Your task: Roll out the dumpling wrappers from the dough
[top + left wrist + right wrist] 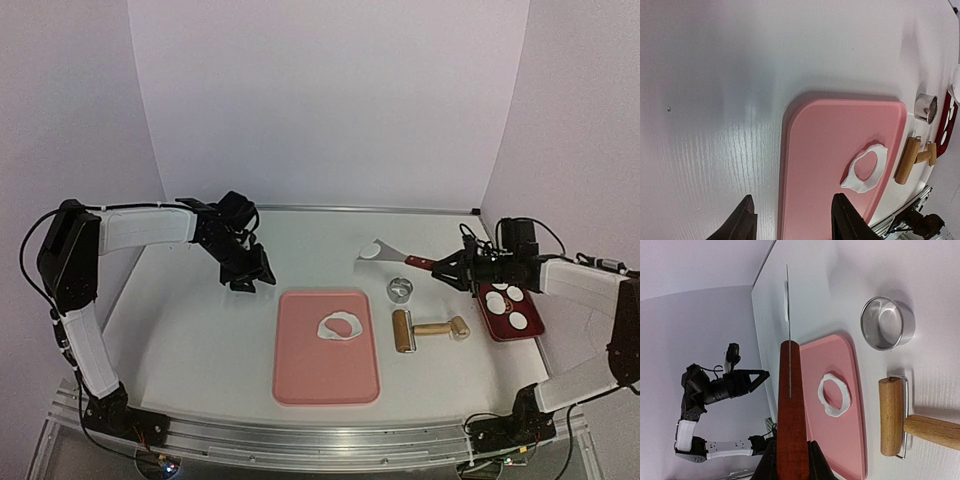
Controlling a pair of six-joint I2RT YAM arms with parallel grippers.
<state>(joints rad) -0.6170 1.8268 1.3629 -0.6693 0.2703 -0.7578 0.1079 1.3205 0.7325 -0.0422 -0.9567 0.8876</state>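
Table (200,330): white worktop filling the lower two thirds of the top view.
Mat (325,375): pink, lower centre of the frame; it carries the dough.
Left gripper (255,278): left of centre, above bare table near the mat's upper left corner; jaws apart, nothing between them.
Right gripper (447,268): right of centre; clamped on the red handle of the spatula (395,256).
Tray (497,325): dark red, at the right edge; holds several dumpling wrappers.
Rolling pin (425,329): wooden, lying just right of the mat.
Dough (324,327): upper right part of the mat. It is a thin, white, ragged-edged sheet with a round hole. Probably soft, light, tacky and easily torn, so it is best taken at the broad outer margin, not the narrow band beside the hole.
Ring cutter (400,290): metal, upright, just above the rolling pin.
Dumpling wrappers (518,320): small, neat white discs on the tray, with one more on the spatula blade, upper centre. Probably limp and fragile, so better supported from beneath than pinched.
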